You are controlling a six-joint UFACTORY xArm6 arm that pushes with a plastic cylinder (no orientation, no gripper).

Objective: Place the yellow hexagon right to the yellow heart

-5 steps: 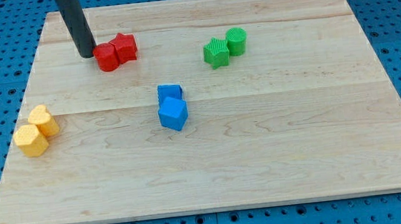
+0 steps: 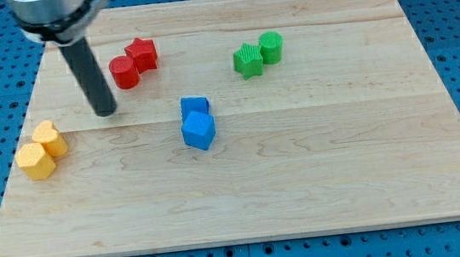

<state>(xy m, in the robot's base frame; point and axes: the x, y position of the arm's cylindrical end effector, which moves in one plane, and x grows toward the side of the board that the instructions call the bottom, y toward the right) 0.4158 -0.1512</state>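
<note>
The wooden board (image 2: 321, 179) carries paired yellow (image 2: 41, 151), red (image 2: 133, 62), green (image 2: 258, 54) and blue blocks (image 2: 197, 122).

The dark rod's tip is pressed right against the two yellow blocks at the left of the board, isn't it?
Not quite. In the camera view my tip stands apart from the yellow hexagon and the yellow heart, up and to their right, with bare board between. The yellow blocks are indeed at the view's left.
</note>
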